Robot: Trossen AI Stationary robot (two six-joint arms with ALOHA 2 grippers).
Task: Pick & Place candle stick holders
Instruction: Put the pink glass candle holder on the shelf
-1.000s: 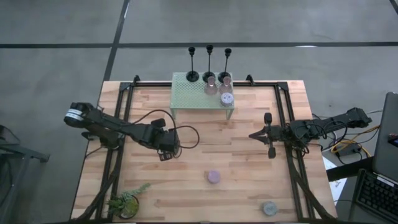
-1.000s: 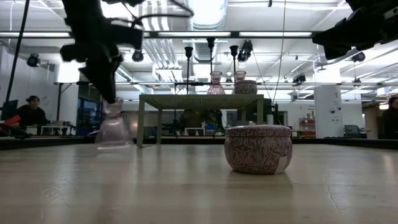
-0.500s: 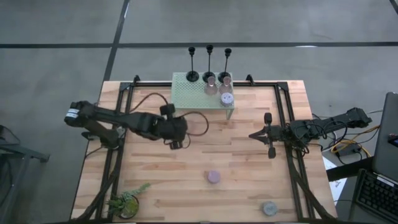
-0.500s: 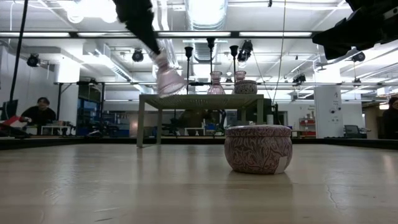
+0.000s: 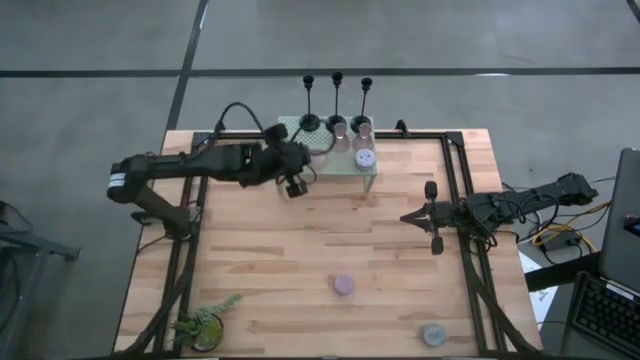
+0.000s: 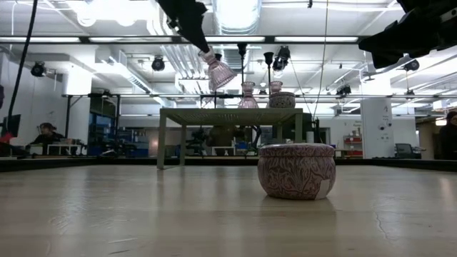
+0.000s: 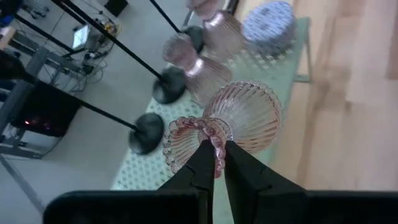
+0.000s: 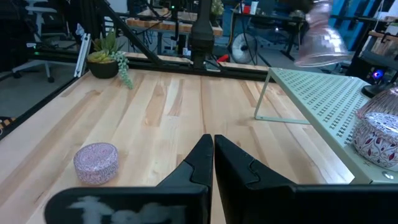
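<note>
My left gripper [image 5: 294, 186] is shut on a pinkish translucent cup [image 6: 218, 72], held in the air beside the left part of the pale green rack [image 5: 300, 158]. On the rack stand three black stemmed holders [image 5: 310, 122], two pink cups [image 5: 340, 136] and a patterned puck [image 5: 365, 158]. A lilac puck [image 5: 344, 285] and a grey puck [image 5: 433, 335] sit on their bases on the table. My right gripper [image 5: 405, 217] is shut and empty at the table's right. My left gripper pinches the cup's scalloped rim [image 7: 211, 142], at its narrow end, between its two fingers [image 7: 202, 165]. The cup is lifted clear and tilted. Its ribbed bell-shaped body [image 7: 244, 115] points away from the fingers, toward the rack.
A small green potted plant [image 5: 200, 325] stands at the near left corner. Black frame rails [image 5: 190, 220] run along the table's left and right sides. The wood between the rack and the lilac puck is bare.
My left gripper has carried the pink cup from near the table top at the left middle up and toward the far edge, to the rack's left side. The cup has gone from upright to tilted. My right arm has kept still.
</note>
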